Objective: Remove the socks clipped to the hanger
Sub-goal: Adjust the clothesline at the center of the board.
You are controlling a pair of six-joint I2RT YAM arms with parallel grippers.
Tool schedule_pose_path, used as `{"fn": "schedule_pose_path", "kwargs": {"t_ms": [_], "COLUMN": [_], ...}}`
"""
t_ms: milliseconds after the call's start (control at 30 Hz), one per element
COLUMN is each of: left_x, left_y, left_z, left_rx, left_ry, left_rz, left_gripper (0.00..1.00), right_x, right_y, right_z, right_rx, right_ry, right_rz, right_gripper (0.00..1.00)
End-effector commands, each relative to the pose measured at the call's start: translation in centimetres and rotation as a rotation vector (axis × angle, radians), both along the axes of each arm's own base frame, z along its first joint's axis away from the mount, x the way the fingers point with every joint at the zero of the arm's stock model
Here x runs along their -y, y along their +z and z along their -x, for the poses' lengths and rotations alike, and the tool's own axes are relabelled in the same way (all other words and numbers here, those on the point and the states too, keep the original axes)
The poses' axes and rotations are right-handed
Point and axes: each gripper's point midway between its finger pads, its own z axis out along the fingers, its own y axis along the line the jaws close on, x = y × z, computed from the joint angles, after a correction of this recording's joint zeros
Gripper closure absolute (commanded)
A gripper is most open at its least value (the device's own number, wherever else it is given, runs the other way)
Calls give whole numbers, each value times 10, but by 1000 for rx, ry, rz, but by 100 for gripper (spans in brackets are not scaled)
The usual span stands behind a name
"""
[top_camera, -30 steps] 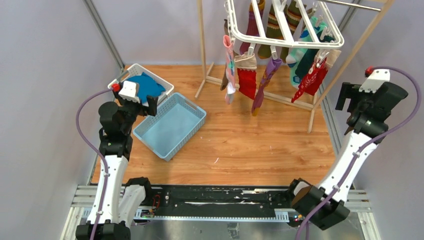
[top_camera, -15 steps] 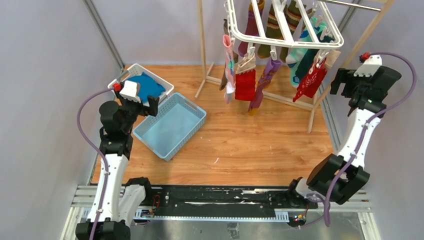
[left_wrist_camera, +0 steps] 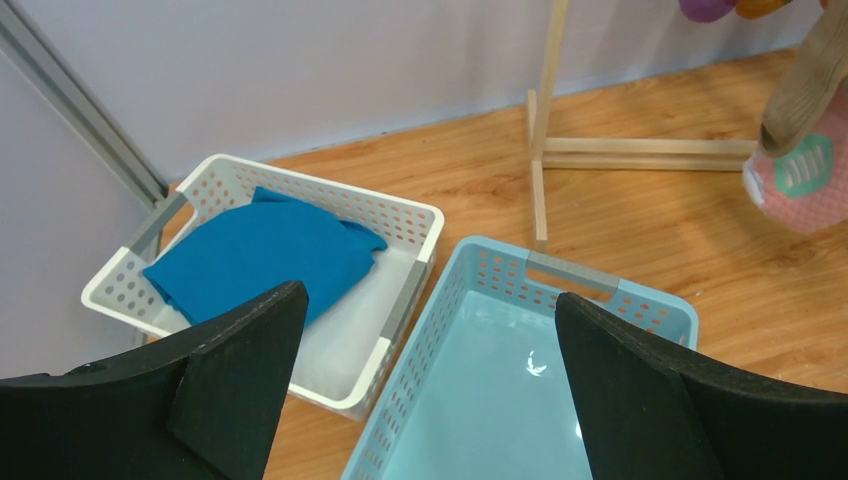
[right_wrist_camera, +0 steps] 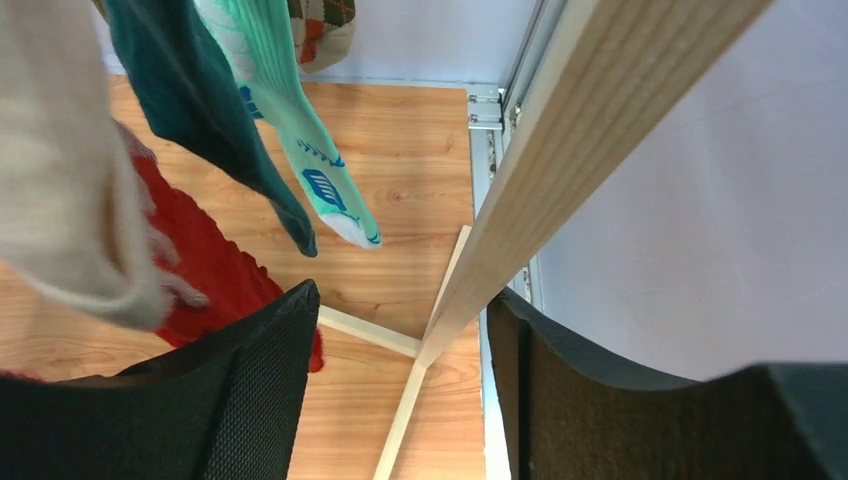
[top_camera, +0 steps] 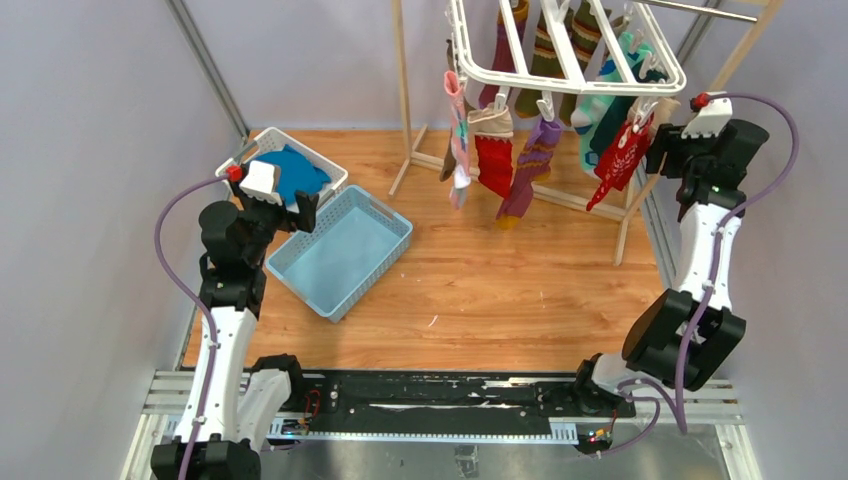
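Against the frame a second before, the right arm had swung in from the right edge of the overhead view toward the upper right. Its right gripper (top_camera: pixel 662 152) now sat just beside the red patterned sock (top_camera: pixel 620 155), below the right corner of the hanger (top_camera: pixel 530 80). Its fingers stood apart. In the wrist view the wooden rack (right_wrist_camera: pixel 600 150) ran diagonally through the gap between the two black fingers (right_wrist_camera: pixel 250 380). Whether they touched it could not be told.

The socks had swayed a little but remained clipped along the white frame at the top centre. A pink patterned sock (top_camera: pixel 458 150) hung on the left, then a red sock (top_camera: pixel 493 160) and a purple sock (top_camera: pixel 530 165). Close to the right wrist camera hung a teal sock (right_wrist_camera: pixel 200 100), a mint sock (right_wrist_camera: pixel 290 130) and a blurred beige sock (right_wrist_camera: pixel 60 200).

The left arm had not moved. The left gripper (top_camera: pixel 290 210) hung spread wide and empty at centre left, over the edge between the white basket (top_camera: pixel 325 170), which held a blue cloth (top_camera: pixel 290 172), and the pale blue basket (top_camera: pixel 385 215).
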Motion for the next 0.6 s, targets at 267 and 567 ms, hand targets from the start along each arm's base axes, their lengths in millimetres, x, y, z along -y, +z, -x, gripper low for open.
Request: {"fn": "schedule_pose_path", "kwargs": {"t_ms": [267, 567], "left_x": [6, 8], "left_y": [0, -1], "left_z": [-2, -2], "left_rx": [18, 16], "left_ry": [-31, -44], "left_rz": [5, 6], "left_gripper": [0, 0], "right_x": [-21, -35], "right_y": [12, 5], "right_z": [13, 48], "right_rx": [46, -1], "right_ry": [11, 5], "right_rz": [41, 28], "right_gripper": [66, 84]}}
